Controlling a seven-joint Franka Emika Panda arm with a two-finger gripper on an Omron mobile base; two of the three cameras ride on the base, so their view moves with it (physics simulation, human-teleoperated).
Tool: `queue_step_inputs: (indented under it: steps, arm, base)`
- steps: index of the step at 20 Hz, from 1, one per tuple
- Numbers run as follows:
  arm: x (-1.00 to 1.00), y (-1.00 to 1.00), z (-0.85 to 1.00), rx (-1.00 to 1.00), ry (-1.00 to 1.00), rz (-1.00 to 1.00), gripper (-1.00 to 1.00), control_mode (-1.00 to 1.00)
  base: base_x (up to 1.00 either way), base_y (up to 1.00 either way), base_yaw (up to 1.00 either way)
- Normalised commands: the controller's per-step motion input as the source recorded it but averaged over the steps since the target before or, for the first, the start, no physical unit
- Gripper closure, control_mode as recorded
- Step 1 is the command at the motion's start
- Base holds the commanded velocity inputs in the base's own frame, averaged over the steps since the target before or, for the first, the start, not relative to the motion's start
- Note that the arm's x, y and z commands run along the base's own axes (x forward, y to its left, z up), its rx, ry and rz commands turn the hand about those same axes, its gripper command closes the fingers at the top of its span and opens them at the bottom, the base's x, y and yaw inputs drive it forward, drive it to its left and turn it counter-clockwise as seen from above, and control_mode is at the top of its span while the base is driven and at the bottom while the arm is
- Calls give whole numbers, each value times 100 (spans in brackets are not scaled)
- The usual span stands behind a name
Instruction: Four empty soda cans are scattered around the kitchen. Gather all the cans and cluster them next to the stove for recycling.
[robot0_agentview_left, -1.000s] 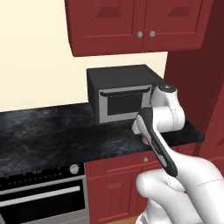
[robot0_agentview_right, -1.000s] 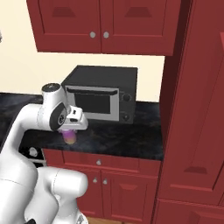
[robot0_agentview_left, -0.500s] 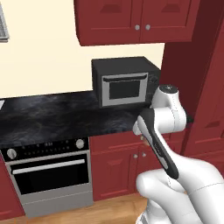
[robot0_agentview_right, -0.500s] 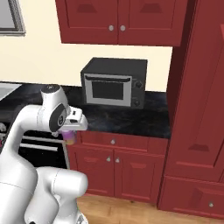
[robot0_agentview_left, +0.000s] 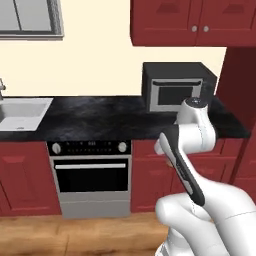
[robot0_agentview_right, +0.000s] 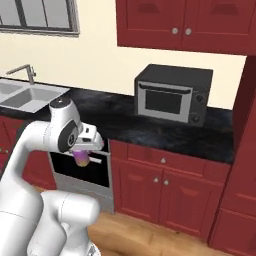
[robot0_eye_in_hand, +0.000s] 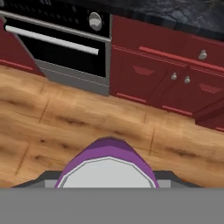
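My gripper (robot0_agentview_right: 83, 151) is shut on a purple soda can (robot0_agentview_right: 81, 159) and holds it in the air in front of the lower cabinets, about level with the counter's edge. From the hand view the can (robot0_eye_in_hand: 107, 159) shows its silver top and purple shoulder between the fingers, with the wood floor far below it. In the left base view the white arm (robot0_agentview_left: 192, 135) covers the hand and the can. The stove is out of view.
A black microwave (robot0_agentview_left: 177, 90) stands on the black marbled counter (robot0_agentview_left: 95, 120). Below the counter is a black glass-door oven (robot0_agentview_left: 90, 172). A sink (robot0_agentview_right: 30, 95) with a tap lies at the left. Dark red cabinets (robot0_agentview_right: 165, 185) line the wall, over a wood floor (robot0_eye_in_hand: 65, 118).
The whole picture has shifted: the base has backed off and swung left, bringing the oven, the sink and a window into view. The can stays in the gripper.
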Motion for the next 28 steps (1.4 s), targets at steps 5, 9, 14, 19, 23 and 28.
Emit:
queue_step_inputs:
  steps: [5,9,14,19,23,28]
  arm:
    - [0,0,0,0,0,0,100,100]
    - [0,0,0,0,0,0,100,100]
    - [0,0,0,0,0,0,100,100]
    - [0,0,0,0,0,0,100,100]
    - [0,0,0,0,0,0,100,100]
    - [0,0,0,0,0,0,100,100]
  base:
    - [-2,8,49]
    - [0,7,50]
    - [2,1,50]
    - [9,0,49]
    - [24,0,44]
    - [62,0,35]
